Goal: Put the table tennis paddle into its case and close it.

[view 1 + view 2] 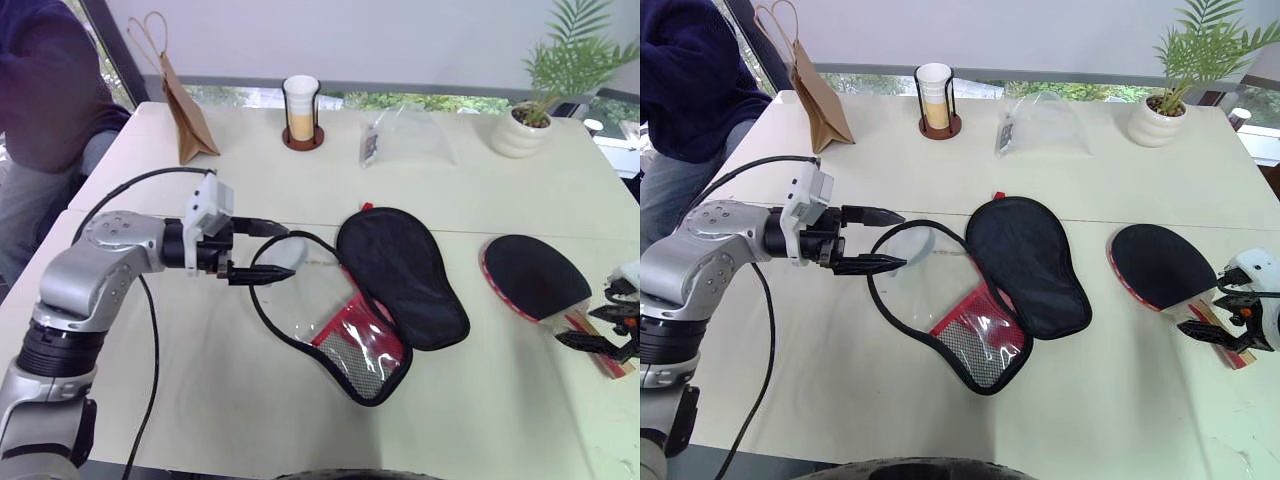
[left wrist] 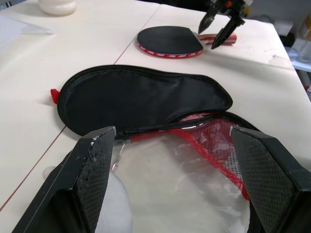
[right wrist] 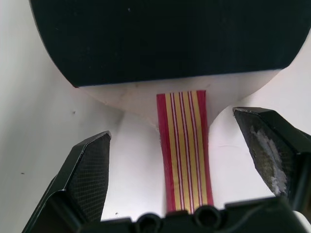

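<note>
The table tennis paddle (image 1: 1162, 266) lies flat on the cream tabletop (image 1: 1120, 180), over on the robot's right side, black face up. Its long line runs on a slant: the round head points toward the middle and far side of the tabletop, and the striped handle (image 3: 183, 150) points toward the near right edge. The right gripper (image 3: 183, 167) hangs over that handle with its jaws spread wide, one finger on each side (not squeezing it). The case (image 1: 370, 300) lies unzipped in the middle of the tabletop, well apart from the paddle. Its black flap (image 1: 400, 275) is folded open toward the paddle, and its red mesh part lies nearer the robot. The left gripper (image 1: 268, 250) hovers at the case's left rim, pointing toward the right, jaws released and holding nothing.
</note>
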You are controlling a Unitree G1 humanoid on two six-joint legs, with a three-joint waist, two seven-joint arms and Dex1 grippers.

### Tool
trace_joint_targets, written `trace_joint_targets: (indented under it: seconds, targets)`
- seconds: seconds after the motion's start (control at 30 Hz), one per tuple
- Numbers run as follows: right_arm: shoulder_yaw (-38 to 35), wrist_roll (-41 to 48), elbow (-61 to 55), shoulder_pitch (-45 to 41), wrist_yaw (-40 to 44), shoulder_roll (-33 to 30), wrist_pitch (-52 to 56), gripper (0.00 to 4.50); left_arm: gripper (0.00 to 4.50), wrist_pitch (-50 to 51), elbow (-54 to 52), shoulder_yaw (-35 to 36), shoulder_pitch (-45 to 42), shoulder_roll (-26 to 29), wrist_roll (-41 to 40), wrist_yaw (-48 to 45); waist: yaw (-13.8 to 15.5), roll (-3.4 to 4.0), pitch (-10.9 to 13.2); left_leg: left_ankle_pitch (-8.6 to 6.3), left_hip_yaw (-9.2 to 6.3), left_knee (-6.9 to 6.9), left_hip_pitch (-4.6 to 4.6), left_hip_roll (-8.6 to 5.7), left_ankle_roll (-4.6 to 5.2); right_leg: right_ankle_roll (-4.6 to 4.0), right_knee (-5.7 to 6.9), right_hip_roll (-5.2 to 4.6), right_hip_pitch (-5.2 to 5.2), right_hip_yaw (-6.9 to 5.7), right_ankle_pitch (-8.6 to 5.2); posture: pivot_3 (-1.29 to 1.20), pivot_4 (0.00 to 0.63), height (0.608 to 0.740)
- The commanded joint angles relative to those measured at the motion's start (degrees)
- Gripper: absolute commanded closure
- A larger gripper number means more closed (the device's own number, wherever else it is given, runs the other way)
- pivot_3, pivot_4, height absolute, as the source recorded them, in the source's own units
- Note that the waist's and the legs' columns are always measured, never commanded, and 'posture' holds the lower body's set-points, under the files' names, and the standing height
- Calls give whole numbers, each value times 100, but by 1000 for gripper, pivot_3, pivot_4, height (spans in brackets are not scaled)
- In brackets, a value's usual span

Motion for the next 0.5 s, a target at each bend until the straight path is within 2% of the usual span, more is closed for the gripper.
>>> trace_joint_targets:
  seconds: [0.03, 0.17, 0.2, 0.3, 0.5]
  targets:
    - [72, 95, 71, -134, 78, -103, 18, 1363, 580, -21, -205, 135, 39, 54, -14, 43, -1, 0, 0, 0, 0, 0, 0, 0, 0, 0, 0, 0, 0, 0, 0, 0, 150, 740]
    - [145, 122, 86, -209, 49, -113, 84, 3495, 580, -19, -243, 153, 81, 57, -19, 92, -2, 0, 0, -1, 0, 0, 0, 1, 1, 0, 0, 1, 1, 0, 0, 0, 150, 740]
    - [138, 136, 45, -209, 49, -121, 124, 3624, 580, -17, -246, 152, 83, 53, -19, 103, -2, 0, 0, -1, 0, 0, 0, 1, 1, 0, 0, 1, 1, 0, 0, 0, 150, 740]
    - [4, 210, -181, -206, -9, -151, 310, 3619, 580, -23, -238, 137, 74, 35, -13, 125, -1, 0, 0, -1, 0, 0, 1, 1, 1, 0, 0, 1, 1, 0, 0, 0, 150, 740]
    - [-663, 927, -1958, -648, -397, -97, 2013, 3619, 580, -74, -97, 115, -8, -2, 12, 98, -15, 3, 0, -1, 0, -2, -1, 3, 1, 0, 1, 1, -4, 1, 0, 0, 150, 740]
